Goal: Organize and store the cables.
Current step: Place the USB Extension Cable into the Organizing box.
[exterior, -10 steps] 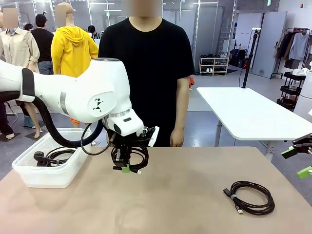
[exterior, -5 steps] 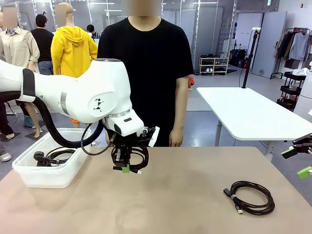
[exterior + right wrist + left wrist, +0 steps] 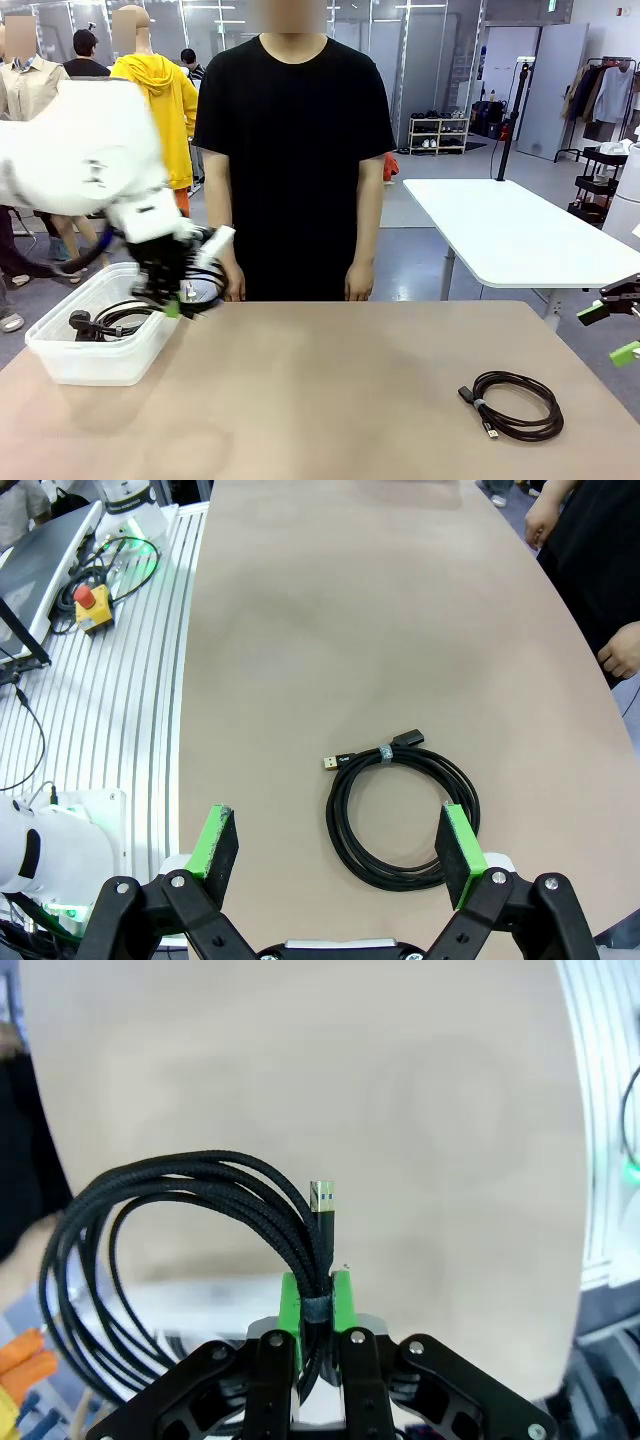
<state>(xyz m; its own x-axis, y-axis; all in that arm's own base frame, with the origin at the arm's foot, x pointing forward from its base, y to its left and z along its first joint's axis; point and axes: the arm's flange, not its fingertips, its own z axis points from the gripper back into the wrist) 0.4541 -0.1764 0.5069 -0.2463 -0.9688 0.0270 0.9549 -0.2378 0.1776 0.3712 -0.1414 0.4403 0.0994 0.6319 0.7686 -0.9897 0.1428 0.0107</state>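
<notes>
- You are in the carry step. Your left gripper [image 3: 178,300] is clamped on a coiled cable [image 3: 200,1175], pinching the bundle at its tie between the green pads. The loop hangs off to one side and a metal plug end pokes up just above the pads.
- In the front view that gripper hangs at the clear plastic bin [image 3: 95,365], over the rim on the side toward the table's middle. The arm is blurred there, so you cannot tell exactly how far over the opening it is.
- The bin sits at the left end of the table [image 3: 350,420]. It holds a stored cable [image 3: 105,320], a black coil with a chunky plug end. Whether more than one lies in there, you cannot tell.
- The next move, as it looks, is to centre over the bin's opening, come down, and spread the jaws so the coil drops beside the stored one. Mind the hanging loop, which could snag on the rim.
- Your right gripper [image 3: 338,850] has its jaws wide apart and holds nothing. It looks down on a loose cable [image 3: 515,403] lying flat on the table's right side, well apart from the bin. That one would come next.
</notes>
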